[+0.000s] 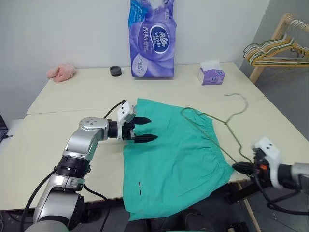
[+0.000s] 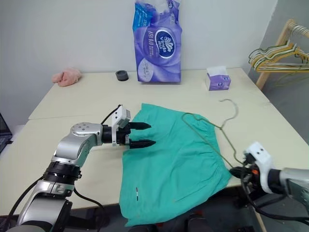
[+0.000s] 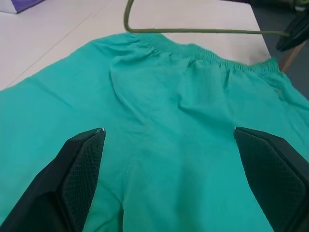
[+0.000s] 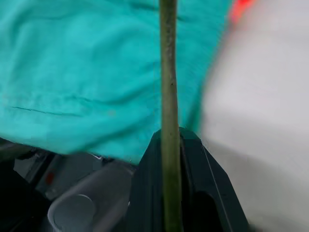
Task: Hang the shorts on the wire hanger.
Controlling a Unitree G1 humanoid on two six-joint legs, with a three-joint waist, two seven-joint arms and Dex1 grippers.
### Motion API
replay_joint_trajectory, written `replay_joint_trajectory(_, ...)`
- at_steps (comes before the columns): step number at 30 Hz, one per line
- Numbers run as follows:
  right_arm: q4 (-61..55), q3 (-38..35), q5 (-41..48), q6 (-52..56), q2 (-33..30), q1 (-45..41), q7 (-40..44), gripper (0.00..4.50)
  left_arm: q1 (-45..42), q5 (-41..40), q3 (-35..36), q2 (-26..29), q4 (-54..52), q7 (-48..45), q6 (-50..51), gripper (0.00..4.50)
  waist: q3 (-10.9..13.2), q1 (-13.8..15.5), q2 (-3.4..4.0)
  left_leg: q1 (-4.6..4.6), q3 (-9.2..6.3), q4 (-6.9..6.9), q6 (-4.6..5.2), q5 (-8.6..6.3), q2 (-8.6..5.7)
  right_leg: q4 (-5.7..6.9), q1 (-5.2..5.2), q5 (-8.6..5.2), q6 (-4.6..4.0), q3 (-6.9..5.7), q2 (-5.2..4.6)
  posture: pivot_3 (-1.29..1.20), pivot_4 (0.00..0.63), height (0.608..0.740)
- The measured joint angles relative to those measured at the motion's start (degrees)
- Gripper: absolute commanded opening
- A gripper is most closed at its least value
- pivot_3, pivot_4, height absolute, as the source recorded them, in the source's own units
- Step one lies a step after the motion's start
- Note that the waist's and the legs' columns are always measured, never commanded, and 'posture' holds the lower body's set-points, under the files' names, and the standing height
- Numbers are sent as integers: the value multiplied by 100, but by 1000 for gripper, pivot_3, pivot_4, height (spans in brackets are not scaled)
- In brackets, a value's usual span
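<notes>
A pale surface (image 1: 72, 92) stands against a white wall, and the shorts (image 1: 178, 159) lie spread on it, the hem with its small white mark hanging off the near edge. The wire hanger (image 1: 219, 125) lies along the waistband side of the shorts, its hook pointing away toward the far edge. The risk is likely the thin wire twisting or slipping in a narrow pinch, or dragging the loose shorts off the edge. The right claw (image 1: 240, 167), beside the shorts' near corner, is pinched tight on the hanger's wire. The left claw (image 1: 145, 129) hovers wide apart over the shorts' opposite edge, holding nothing.
</notes>
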Motion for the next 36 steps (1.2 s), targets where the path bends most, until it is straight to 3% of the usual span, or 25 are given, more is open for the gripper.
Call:
replay_joint_trajectory(5,3,-644,105,164,123,747,8,0,18,-98,-118,66,-234,-346,162,4489,2,-70,-1,15,15,0,1,1,3,-1,8,-2,3,16,9,-223,82,740)
replay_joint_trajectory(21,-47,-845,192,83,-54,1813,212,0,-24,71,-184,-32,-256,-323,-361,4489,6,-155,-7,17,23,-3,0,0,6,-10,10,-5,7,28,15,-231,85,740)
replay_joint_trajectory(29,-261,-906,441,46,-292,1694,461,0,-72,184,-183,-42,-93,-278,-508,4489,7,-155,-9,17,23,-3,1,0,6,-12,10,-6,7,27,16,-225,82,740)
replay_joint_trajectory(36,92,-159,561,214,-479,767,407,0,-146,258,-163,-70,87,-98,-680,4489,15,-148,-21,14,20,-5,1,0,8,-15,9,-5,7,26,17,-198,78,740)
